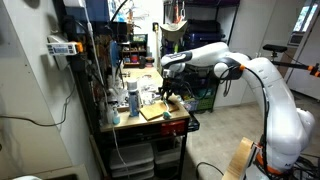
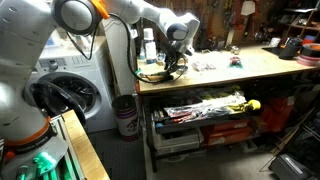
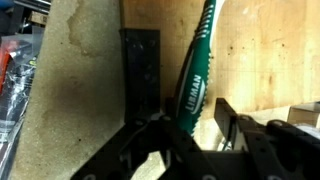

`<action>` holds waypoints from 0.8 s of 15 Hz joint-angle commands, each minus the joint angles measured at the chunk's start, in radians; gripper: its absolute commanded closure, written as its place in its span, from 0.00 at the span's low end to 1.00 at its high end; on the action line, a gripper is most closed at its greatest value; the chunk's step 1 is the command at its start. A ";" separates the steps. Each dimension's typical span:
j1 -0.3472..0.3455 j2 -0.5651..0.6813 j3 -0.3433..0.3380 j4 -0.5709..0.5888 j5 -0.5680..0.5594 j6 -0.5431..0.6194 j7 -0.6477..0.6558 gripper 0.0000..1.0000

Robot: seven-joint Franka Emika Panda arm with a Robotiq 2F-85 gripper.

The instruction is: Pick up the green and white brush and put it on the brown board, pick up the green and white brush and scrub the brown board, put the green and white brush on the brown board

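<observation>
Brush (image 3: 200, 60) | points away from tool (image 3: 192, 113) (slight tilt) | jaws part-open astride handle, grip unclear

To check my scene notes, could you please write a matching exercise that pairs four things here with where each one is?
Things:
1. green and white brush
2. brown board
3. tool
4. washing machine

Places:
A. standing beside the workbench
B. astride the brush handle
C. lying on the board
D. flat on the workbench

Pairs: 1-C, 2-D, 3-B, 4-A
</observation>
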 commanded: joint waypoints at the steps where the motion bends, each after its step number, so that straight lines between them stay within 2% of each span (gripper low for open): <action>1: -0.001 -0.019 -0.012 -0.027 -0.023 -0.007 0.009 0.85; 3: 0.002 -0.013 -0.018 -0.015 -0.031 -0.022 0.025 0.96; 7: -0.006 -0.010 -0.019 0.020 -0.013 -0.113 0.090 0.93; 12: -0.028 0.008 -0.045 0.146 0.019 -0.413 0.282 0.93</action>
